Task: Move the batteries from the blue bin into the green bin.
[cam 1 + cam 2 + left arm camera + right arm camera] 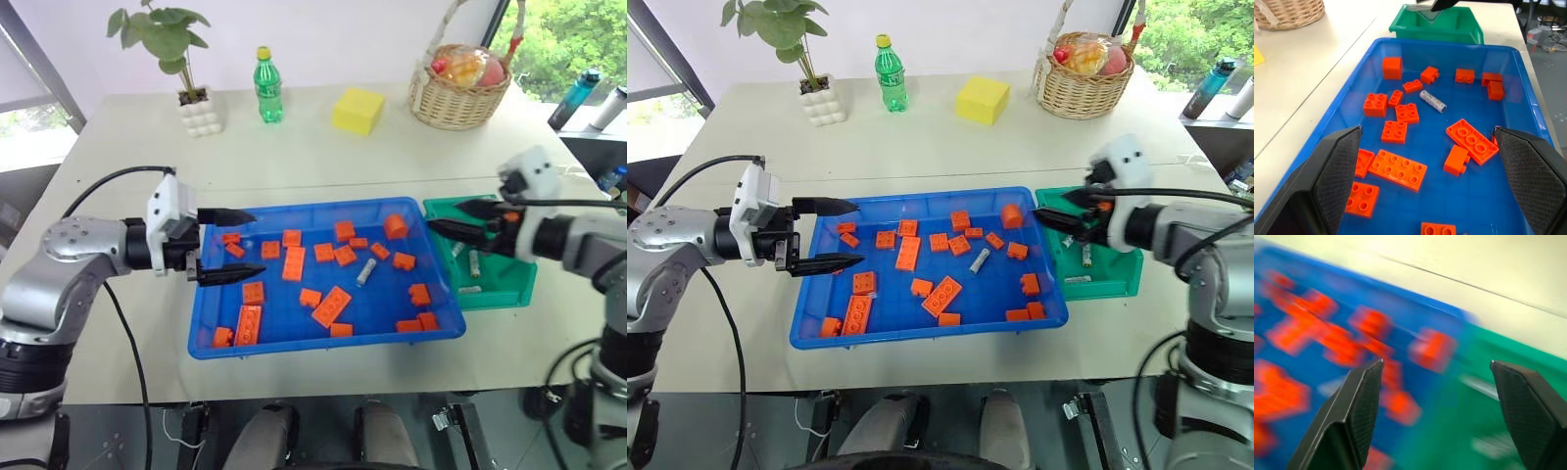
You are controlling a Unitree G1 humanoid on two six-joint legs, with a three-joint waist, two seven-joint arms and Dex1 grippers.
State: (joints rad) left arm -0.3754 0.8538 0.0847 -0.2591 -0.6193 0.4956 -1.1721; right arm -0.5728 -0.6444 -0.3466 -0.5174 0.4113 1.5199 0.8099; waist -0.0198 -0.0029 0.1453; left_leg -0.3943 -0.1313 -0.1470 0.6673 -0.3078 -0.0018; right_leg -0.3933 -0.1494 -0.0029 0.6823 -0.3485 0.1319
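We see one battery [365, 272] lying among orange bricks [331, 305] in the blue bin [294, 345], and three batteries [473, 262] in the green bin [512, 291] beside it. The right gripper [462, 217] hangs wide open, empty, over the green bin; the left gripper [227, 247], also spread and empty, hovers at the blue bin's left end.

Beige table [323, 157] against white wall [323, 39] (daylit windows [563, 39] beside).

one battery [365, 272] in blue bin [323, 345], roughly three in green bin [509, 294]
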